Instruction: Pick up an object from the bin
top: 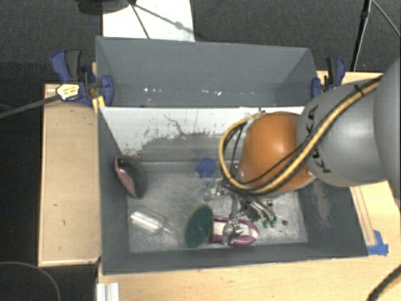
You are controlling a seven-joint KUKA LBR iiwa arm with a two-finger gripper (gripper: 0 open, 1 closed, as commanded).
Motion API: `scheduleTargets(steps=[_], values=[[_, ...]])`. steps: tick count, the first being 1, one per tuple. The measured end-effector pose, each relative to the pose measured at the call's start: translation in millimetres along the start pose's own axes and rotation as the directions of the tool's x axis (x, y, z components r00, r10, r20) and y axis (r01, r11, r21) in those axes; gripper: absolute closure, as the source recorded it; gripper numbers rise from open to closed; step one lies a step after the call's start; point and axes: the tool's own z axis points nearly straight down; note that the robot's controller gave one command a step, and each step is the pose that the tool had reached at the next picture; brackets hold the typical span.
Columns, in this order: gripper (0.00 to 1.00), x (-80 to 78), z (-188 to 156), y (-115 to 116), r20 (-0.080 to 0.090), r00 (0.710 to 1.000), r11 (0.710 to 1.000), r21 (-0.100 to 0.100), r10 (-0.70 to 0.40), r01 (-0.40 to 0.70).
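Observation:
My gripper (238, 211) is low in the bin's front middle, under the arm's orange cover. Right below it lies a purple and pink thing (241, 237), close to the front wall, and the gripper's tip reaches down to it. A dark green oval thing (199, 226) lies just left of the purple one, touching or nearly touching it. Small green-tipped bits (270, 219) lie just right of the gripper.
A small blue piece (205, 167) sits behind the gripper, mid-bin. A clear plastic thing (147, 221) lies at the front left. A dark brown and pink oblong thing (127, 177) leans by the left wall. The arm covers the bin's right half.

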Motion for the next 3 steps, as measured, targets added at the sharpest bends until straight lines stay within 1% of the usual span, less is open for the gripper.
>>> scheduleTargets(steps=[1,2,3], values=[[0.0,1.5,41,10,0.023,0.996,0.996,0.005,-0.088,0.088],[1.0,0.2,40,10,0.029,0.996,0.996,0.005,-0.086,0.086],[1.0,7.0,-92,6,0.012,0.982,0.982,0.006,-0.19,0.19]])
